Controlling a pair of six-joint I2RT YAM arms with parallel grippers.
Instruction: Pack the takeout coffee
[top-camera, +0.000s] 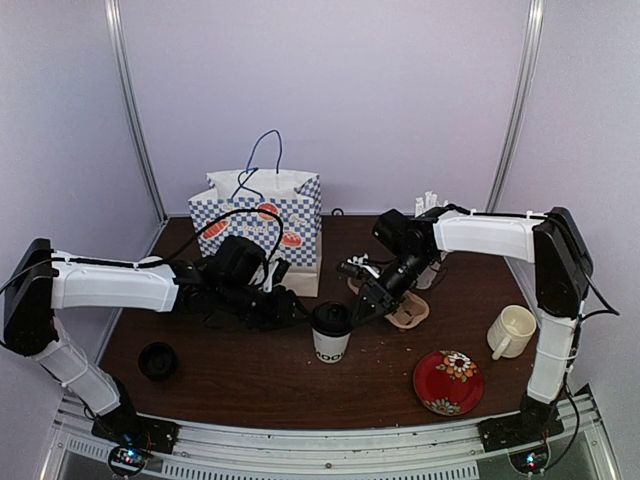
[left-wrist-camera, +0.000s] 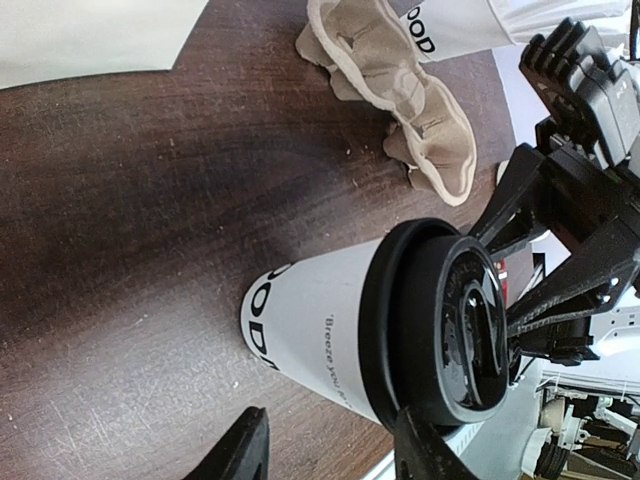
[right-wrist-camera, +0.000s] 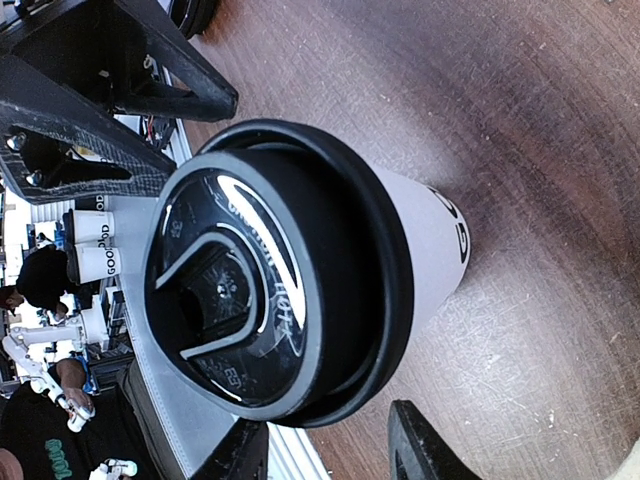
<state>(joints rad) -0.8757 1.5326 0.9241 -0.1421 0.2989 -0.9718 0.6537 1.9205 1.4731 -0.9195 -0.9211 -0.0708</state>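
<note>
A white paper cup (top-camera: 331, 345) with black lettering and a black lid (top-camera: 331, 319) stands upright at the table's middle front. My left gripper (top-camera: 293, 308) is open just left of it. In the left wrist view the cup (left-wrist-camera: 315, 320) lies ahead of the spread fingertips (left-wrist-camera: 248, 447), not between them. My right gripper (top-camera: 366, 303) is open just right of the cup. In the right wrist view the lidded cup (right-wrist-camera: 275, 270) sits above the open fingertips (right-wrist-camera: 428, 450). A second lettered cup (left-wrist-camera: 450, 25) stands behind the cardboard cup carrier (top-camera: 407, 311).
A blue-checked paper bag (top-camera: 262, 222) with blue handles stands at the back behind my left arm. A loose black lid (top-camera: 157, 360) lies front left. A cream mug (top-camera: 511, 331) and a red patterned plate (top-camera: 449, 381) sit front right. White stirrers (top-camera: 428, 207) stand behind my right arm.
</note>
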